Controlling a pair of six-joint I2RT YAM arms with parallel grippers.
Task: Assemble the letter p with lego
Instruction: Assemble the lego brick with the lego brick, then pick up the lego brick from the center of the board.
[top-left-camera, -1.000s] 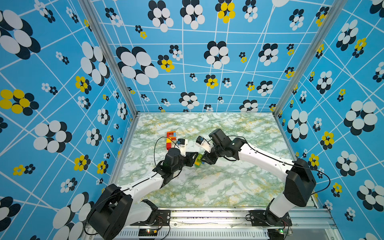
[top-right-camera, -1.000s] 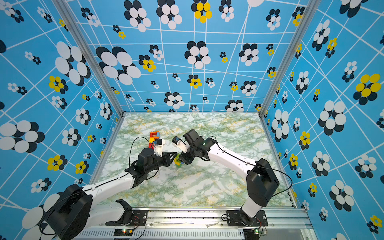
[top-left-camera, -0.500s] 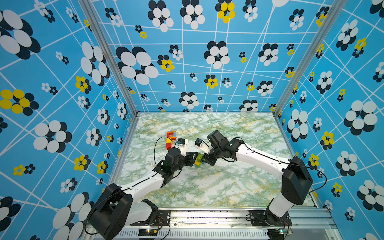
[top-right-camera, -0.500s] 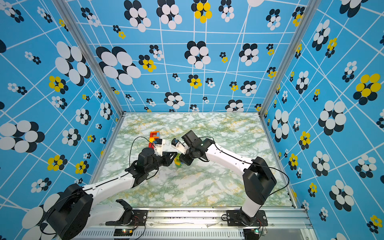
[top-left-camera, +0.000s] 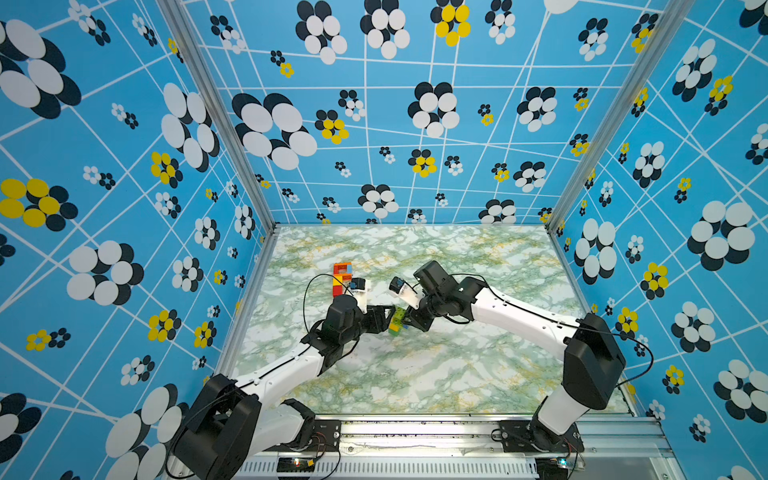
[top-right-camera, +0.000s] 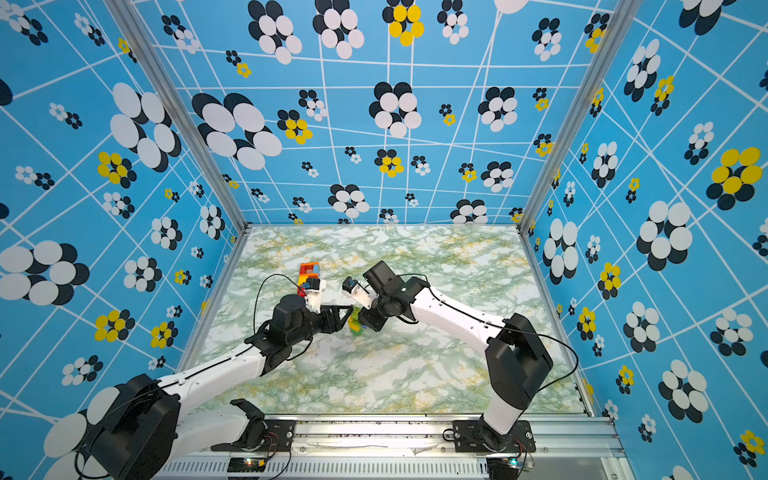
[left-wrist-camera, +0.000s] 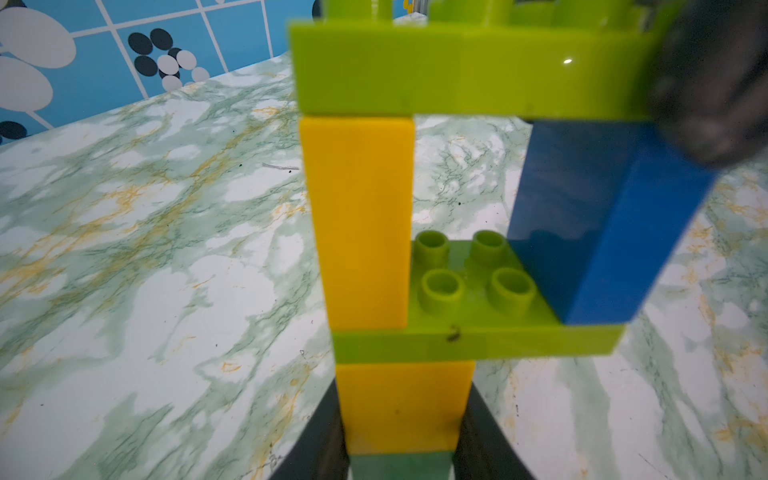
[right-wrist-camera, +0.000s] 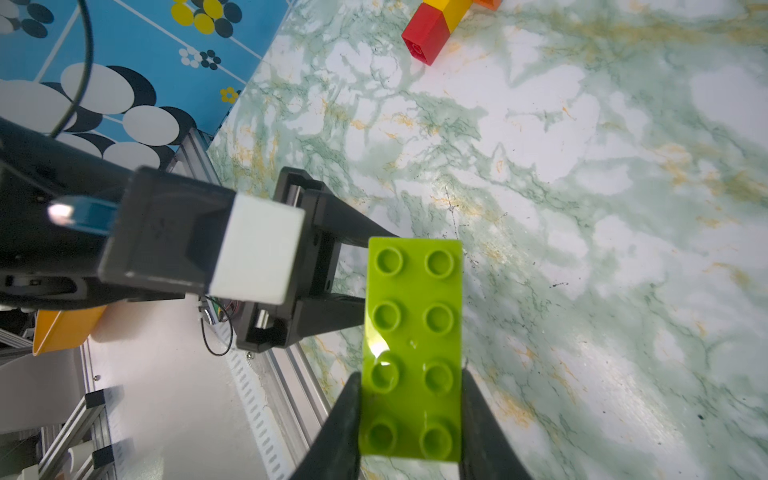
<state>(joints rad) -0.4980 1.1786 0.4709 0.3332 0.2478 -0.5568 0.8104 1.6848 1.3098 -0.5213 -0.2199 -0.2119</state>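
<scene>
**Lego P, held between two grippers above the table**

Right gripper (right-wrist-camera: 409, 419): jaws closed on the sides of the lime top brick (right-wrist-camera: 413, 340), an oblong piece with eight studs, seen stud-side on from the right wrist.

Left gripper (left-wrist-camera: 401, 432): jaws flank the lower yellow brick (left-wrist-camera: 403, 409) of the stem; contact is not clear from the frames, so grip cannot be told.

Assembly (top-left-camera: 397, 323): between the two fingertip pairs, well above the marble table (top-left-camera: 415, 374). Composition, outward from the left jaws: dark green base, yellow, lime plate, then a yellow column (left-wrist-camera: 359, 220) and a blue brick (left-wrist-camera: 598, 224) flanking an open window, capped by the lime top brick. The loop of a P is formed.

Second stack (top-left-camera: 341, 277): red, yellow, orange and blue bricks, lying beyond the left gripper on the table.

Hazards, as judged: with only one sure hold, at the top, a stem joint could part under its own weight; a sideways pull could tilt the blue brick off its studs.
</scene>
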